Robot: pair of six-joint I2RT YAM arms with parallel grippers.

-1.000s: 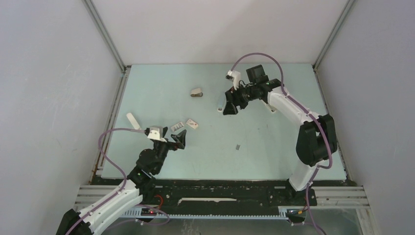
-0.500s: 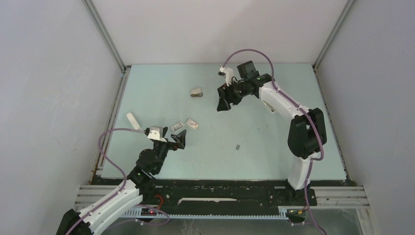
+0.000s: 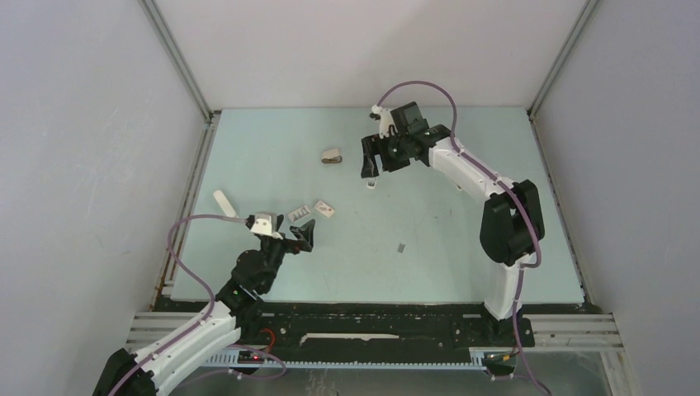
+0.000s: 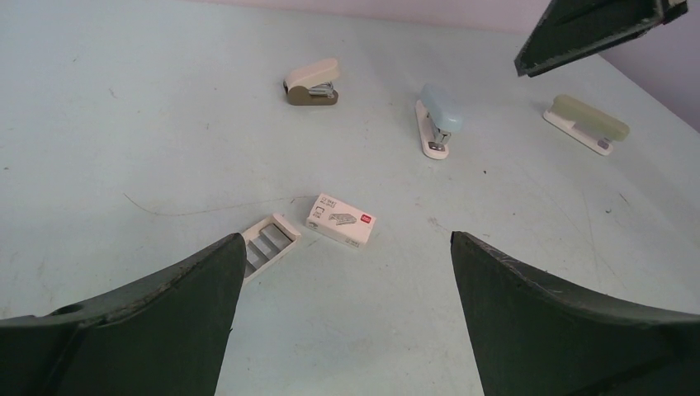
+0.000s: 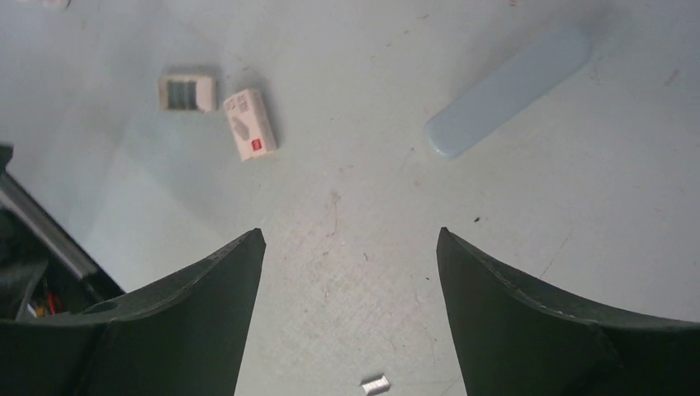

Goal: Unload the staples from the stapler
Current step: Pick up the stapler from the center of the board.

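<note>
While both arms reach over a pale green table (image 3: 462, 247), neither one holds anything. The right gripper (image 5: 348, 239) hangs above the far middle of the table with its two dark fingers spread wide and only bare tabletop between them. The stapler (image 5: 505, 92), slim and pale blue, lies flat on the table just ahead of those fingers and off to one side, apart from them and untouched. In the overhead view the right gripper hides most of it.

The staples (image 5: 375, 384), one tiny grey metal strip, lie alone on the table nearer the arm bases, well apart from the stapler.

The left gripper (image 4: 347, 239) hangs above the table at the near left, its fingers also spread wide with nothing between them. Just beyond its fingertips lie a small white labelled box (image 4: 342, 221) and, beside it, an open white tray (image 4: 268, 245) showing grey rows inside. Farther off rests a squat dark stapler with a cream top (image 4: 314, 82), to the left of the pale blue one.
</note>
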